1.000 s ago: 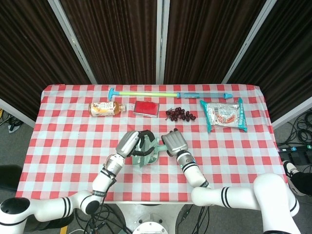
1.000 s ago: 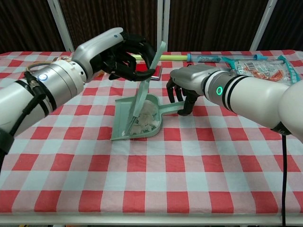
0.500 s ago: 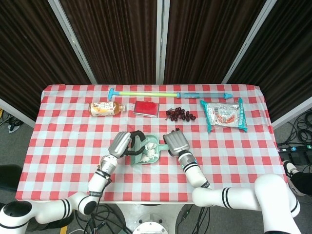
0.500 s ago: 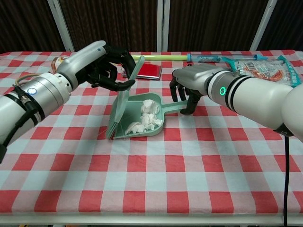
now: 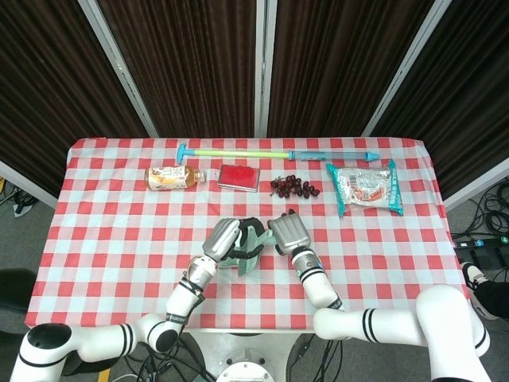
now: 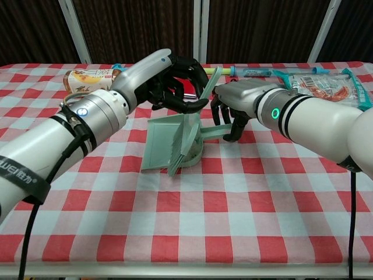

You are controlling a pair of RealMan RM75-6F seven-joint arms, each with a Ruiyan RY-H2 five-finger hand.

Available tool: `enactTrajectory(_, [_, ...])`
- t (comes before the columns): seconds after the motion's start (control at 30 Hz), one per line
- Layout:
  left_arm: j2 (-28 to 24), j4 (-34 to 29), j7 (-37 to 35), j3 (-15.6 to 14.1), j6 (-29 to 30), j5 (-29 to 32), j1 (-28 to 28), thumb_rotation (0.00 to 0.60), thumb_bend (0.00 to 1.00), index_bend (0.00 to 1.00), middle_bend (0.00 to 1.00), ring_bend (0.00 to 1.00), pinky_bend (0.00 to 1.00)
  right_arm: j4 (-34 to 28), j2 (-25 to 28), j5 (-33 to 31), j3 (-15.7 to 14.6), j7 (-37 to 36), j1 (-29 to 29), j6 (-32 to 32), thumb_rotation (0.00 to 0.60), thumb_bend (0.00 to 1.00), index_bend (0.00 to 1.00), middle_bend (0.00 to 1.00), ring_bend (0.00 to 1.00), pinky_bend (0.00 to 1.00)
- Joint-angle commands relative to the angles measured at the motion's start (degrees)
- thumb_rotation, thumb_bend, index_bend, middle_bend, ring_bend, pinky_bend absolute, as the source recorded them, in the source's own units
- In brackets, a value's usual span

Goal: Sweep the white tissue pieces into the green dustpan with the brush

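Left hand [image 6: 175,81] grasping brush [image 6: 189,131], bristles inside dustpan [image 6: 157,143] | right hand [image 6: 233,108] gripping dustpan handle | tissue hidden behind brush | risk: hard stroke flicks pieces over dustpan rim onto bench.

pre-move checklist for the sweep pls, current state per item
1. Left hand holds the brush: ok.
2. Right hand grips the handle of the green dustpan: ok.
3. Dustpan flat on the table: ok, as far as the chest view shows.
4. Brush bristles down inside the pan, toward its back: ok.
5. White tissue pieces collected in the pan: cannot tell, brush and left hand cover the back of the pan.
6. Loose tissue left on the cloth around the pan: none visible in either view, ok.
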State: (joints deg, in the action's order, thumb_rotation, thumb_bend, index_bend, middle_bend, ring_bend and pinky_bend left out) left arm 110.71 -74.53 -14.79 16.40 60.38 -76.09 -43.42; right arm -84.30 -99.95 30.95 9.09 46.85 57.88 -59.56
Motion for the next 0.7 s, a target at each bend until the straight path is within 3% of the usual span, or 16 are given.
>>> enactTrajectory(0.03, [-1.38, -0.25, -0.21, 0.09, 0.79, -1.04, 0.07, 0.600, 0.48, 0.51, 0.55, 0.73, 0.89, 0.05, 0.31, 0.21, 0.02, -0.26, -0.27, 0.08, 0.600, 0.36, 0.66, 0.57, 0.33, 0.20])
enactTrajectory(0.27, [-5.91, -1.84, -4.29, -0.45, 4.06, -2.50, 2.86, 0.600, 0.48, 0.51, 0.55, 0.72, 0.89, -0.87, 2.50, 2.53, -0.51, -2.41, -2.20, -0.37, 0.600, 0.36, 0.66, 0.57, 0.32, 0.18])
enactTrajectory(0.5, [-10.46, 1.37, -5.52, -1.04, 7.12, -3.87, 5.16, 0.600, 0.48, 0.51, 0.55, 0.72, 0.89, -1.46, 5.47, 5.71, -2.35, -5.68, -5.29, -0.06, 0.600, 0.36, 0.66, 0.56, 0.31, 0.18])
enactTrajectory(0.6, [-11.63, 4.20, -3.21, -2.01, 6.63, -4.04, 5.33, 0.600, 0.48, 0.51, 0.55, 0.72, 0.89, -1.16, 5.84, 5.78, -2.73, -6.34, -5.91, 0.91, 0.600, 0.32, 0.54, 0.52, 0.27, 0.16])
enactTrajectory(0.7, [-12.34, 7.82, 1.99, -3.87, 4.62, -4.50, 4.70, 0.600, 0.48, 0.51, 0.55, 0.72, 0.88, -1.38, 6.18, 5.69, -2.73, -6.53, -6.17, 1.48, 0.600, 0.22, 0.29, 0.38, 0.16, 0.13])
